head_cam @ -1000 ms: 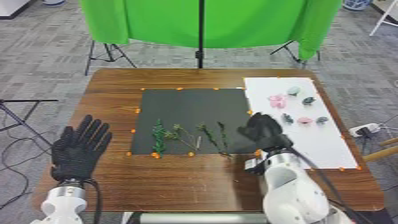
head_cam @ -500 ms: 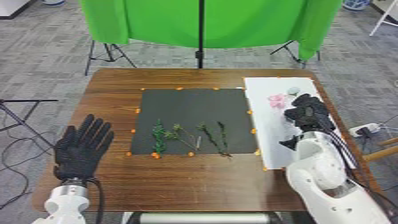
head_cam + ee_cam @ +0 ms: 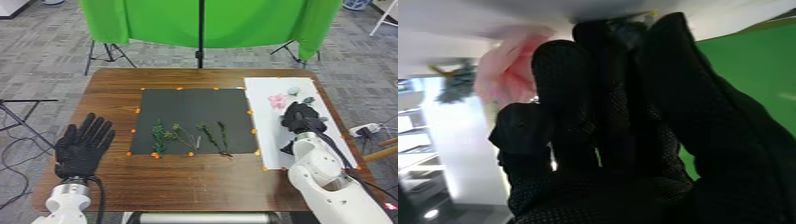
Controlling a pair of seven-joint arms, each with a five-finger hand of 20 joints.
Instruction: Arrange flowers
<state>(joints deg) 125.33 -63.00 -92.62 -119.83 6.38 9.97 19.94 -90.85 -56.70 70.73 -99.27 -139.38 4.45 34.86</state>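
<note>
In the head view, the left hand is open, fingers straight, at the left side of the table, and green stems lie on the black mat; the right hand is over the white sheet, near a pink flower. In the right wrist view, the pink flower is just beside the right hand and a small dark bloom is at its far end; I cannot tell whether that hand is open or closed on it.

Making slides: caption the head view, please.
Right robot hand over the white sheet of flowers, green stems lying on the dark mat.
</note>
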